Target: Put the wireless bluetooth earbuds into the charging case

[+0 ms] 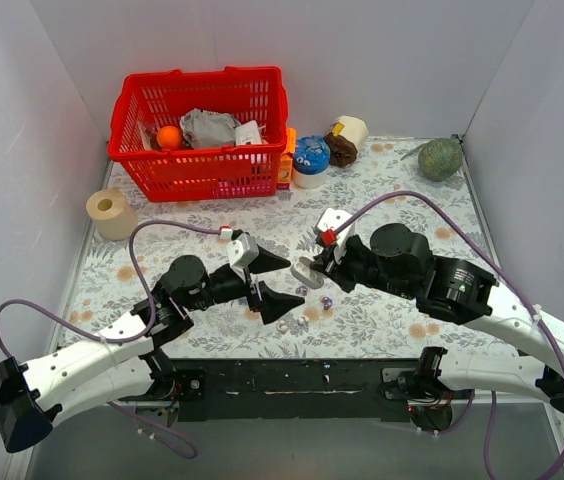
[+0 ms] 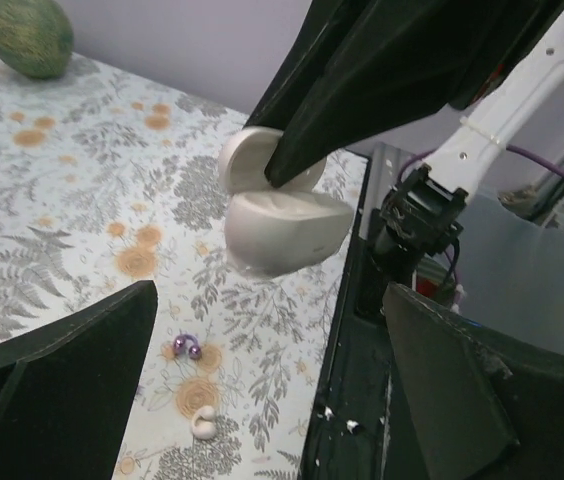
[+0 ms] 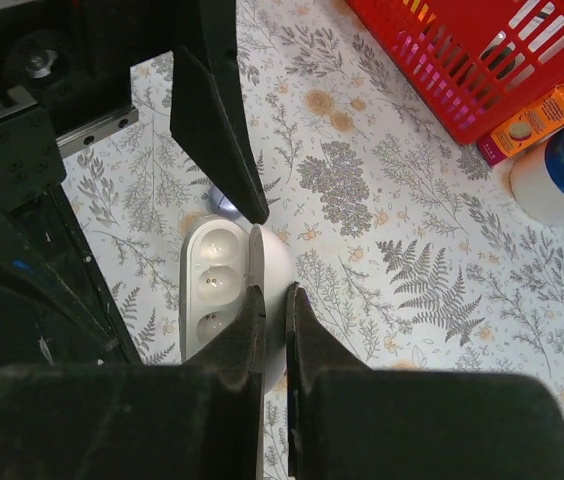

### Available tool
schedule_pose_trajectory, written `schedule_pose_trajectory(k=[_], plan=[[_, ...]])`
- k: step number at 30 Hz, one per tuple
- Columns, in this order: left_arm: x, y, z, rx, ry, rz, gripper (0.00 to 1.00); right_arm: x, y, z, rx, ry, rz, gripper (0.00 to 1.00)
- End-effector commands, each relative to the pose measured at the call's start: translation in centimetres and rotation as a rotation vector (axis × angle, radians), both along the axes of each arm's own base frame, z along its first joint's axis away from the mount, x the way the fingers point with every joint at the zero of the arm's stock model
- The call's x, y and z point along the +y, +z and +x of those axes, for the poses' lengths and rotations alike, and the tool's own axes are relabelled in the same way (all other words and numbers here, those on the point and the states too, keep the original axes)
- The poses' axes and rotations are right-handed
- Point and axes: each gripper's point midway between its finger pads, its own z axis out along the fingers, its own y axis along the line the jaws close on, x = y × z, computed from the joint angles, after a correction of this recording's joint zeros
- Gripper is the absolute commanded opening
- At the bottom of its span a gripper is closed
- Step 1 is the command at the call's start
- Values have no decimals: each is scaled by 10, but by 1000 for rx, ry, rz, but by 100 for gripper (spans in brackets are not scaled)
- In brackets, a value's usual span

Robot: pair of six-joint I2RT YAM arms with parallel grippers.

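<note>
Bearing everything: floral surface. Left hand, spread wide, empty. Right hand, pinched nearly closed onto charging case, lid open, held above the surface. Purple earbuds, loose on the surface between both hands.

The left tool had its dark fingers spread wide in the foreground. Beyond them the right tool gripped the open charging case at its lid. Two purple earbuds lay side by side near the near edge of the bench, a white piece close by. A green ball sat towards the far edge.
</note>
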Motion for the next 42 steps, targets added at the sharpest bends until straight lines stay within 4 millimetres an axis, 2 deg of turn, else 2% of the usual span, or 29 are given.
schedule_pose_trajectory(k=[1, 9, 18, 25, 29, 39, 42], plan=[[-5, -19, -22, 74, -184, 61, 97, 0, 14, -7, -65, 74, -15, 1], [-17, -17, -27, 36, -272, 63, 70, 8, 6, -11, -42, 102, -12, 1], [-18, -7, -16, 12, -217, 25, 73, 14, -1, -11, -21, 98, -7, 1], [-18, 3, -13, -12, -193, -10, 72, 18, -6, -12, -10, 95, -5, 1], [-19, 5, -13, -16, -199, -15, 67, 20, -6, -11, -6, 93, 0, 1], [-22, -1, -14, -10, -220, -5, 48, 20, -9, -12, 0, 89, -5, 1], [-22, 0, -13, -8, -214, -6, 47, 21, -10, -12, 2, 92, -7, 1]])
